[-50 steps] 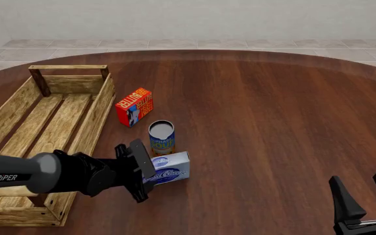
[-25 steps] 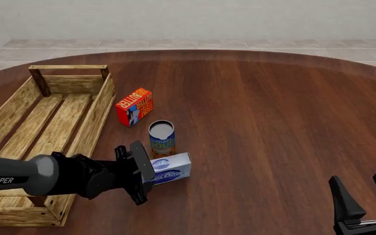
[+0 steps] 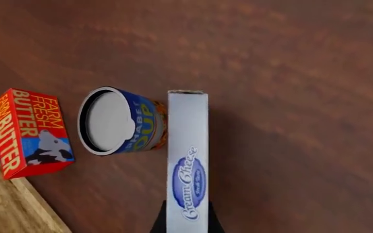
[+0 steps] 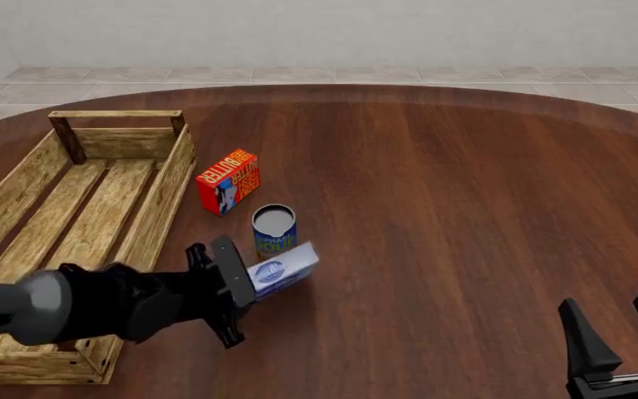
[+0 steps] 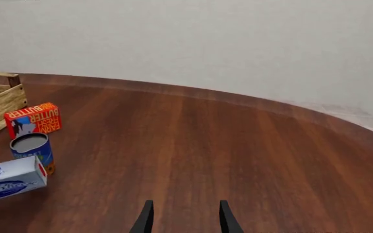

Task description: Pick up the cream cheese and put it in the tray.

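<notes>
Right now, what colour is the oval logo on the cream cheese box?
Dark blue with white script, on the cream cheese box; clearest in the left wrist view.

"Cream Cheese" on cream cheese (image 3: 188, 165); "FARM FRESH BUTTER" on butter box (image 3: 31, 131).

Front view: left gripper (image 4: 242, 284) fingertips hidden behind own body; near end of cream cheese (image 4: 282, 269) covered. Tray (image 4: 33, 187) cut by left frame edge, near part behind arm. Right gripper (image 4: 630, 334) base cut at lower right. Left wrist view: box lower end off-frame. Right wrist view: box cut at left edge; can (image 5: 32, 148) label too small to read.
</notes>
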`<move>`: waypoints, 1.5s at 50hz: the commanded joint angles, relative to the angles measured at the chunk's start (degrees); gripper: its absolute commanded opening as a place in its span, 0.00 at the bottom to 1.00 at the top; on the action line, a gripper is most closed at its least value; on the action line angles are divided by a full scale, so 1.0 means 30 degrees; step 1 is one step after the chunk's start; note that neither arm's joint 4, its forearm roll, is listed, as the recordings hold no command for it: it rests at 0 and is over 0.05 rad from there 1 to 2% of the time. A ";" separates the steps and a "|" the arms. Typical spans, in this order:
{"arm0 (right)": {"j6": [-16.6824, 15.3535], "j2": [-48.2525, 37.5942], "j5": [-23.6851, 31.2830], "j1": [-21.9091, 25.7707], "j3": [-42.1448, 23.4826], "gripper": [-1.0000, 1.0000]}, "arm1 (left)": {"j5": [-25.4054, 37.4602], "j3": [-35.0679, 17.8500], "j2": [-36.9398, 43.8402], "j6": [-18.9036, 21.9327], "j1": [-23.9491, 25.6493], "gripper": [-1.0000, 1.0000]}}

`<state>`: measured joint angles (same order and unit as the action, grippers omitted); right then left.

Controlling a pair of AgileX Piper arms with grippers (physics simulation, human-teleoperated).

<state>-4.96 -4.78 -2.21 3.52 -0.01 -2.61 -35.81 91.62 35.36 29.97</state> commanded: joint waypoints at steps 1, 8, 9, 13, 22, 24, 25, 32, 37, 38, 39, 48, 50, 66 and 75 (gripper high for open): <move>0.0427 0.0168 0.0094 -0.0115 -0.0001 1.00 | 0.0301 0.0562 -0.2058 0.0404 0.0392 0.00; 0.0219 0.0280 0.0275 -0.0074 0.0000 1.00 | 0.0412 0.0926 -0.3058 0.0751 0.0692 0.00; 0.0219 0.0262 0.0267 -0.0072 0.0000 1.00 | 0.0401 0.0969 -0.3114 0.0741 0.0734 0.00; 0.0153 0.0126 0.0159 -0.0042 -0.0001 1.00 | 0.0128 0.1161 -0.3164 0.1011 0.0690 0.00; 0.0111 0.0185 0.0233 -0.0040 0.0000 1.00 | 0.0954 0.0787 -0.4334 0.0370 0.1110 0.00; 0.0118 0.0100 0.0130 -0.0039 0.0001 1.00 | 0.0985 0.0741 -0.4482 0.0361 0.1014 0.00; 0.0114 0.0249 0.0254 -0.0080 -0.0001 1.00 | 0.1062 0.0693 -0.4672 0.0324 0.0956 0.00; 0.0286 0.0518 0.0380 -0.0261 -0.0002 1.00 | 0.2455 0.0094 -0.6616 -0.0862 0.1292 0.00; 0.0248 0.0597 0.0421 -0.0174 -0.0005 1.00 | 0.3819 -0.0456 -0.8206 -0.1462 0.1594 0.00; 0.0235 0.0631 0.0442 -0.0169 -0.0006 1.00 | 0.4203 -0.0669 -0.8773 -0.1683 0.1683 0.00; 0.0243 0.0609 0.0424 -0.0178 -0.0006 1.00 | 0.4598 -0.0930 -0.9041 -0.2140 0.1783 0.00; 0.0206 0.0635 0.0465 -0.0153 -0.0006 1.00 | 0.5390 -0.1143 -1.0196 -0.2584 0.1589 0.00; 0.0197 0.0621 0.0440 -0.0166 -0.0003 1.00 | 0.5522 -0.1482 -1.0062 -0.3258 0.1059 0.00; 0.0025 0.1534 0.0704 -0.0402 -0.0001 1.00 | 0.6521 -0.2871 -1.1666 -0.4358 -0.0717 0.00; -0.0185 0.1475 0.0474 -0.0024 -0.0015 1.00 | 0.6983 -0.2877 -1.2672 -0.5144 -0.2203 0.00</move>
<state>-5.00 -0.96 -0.54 2.86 -0.02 16.64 -43.22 56.52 21.92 27.44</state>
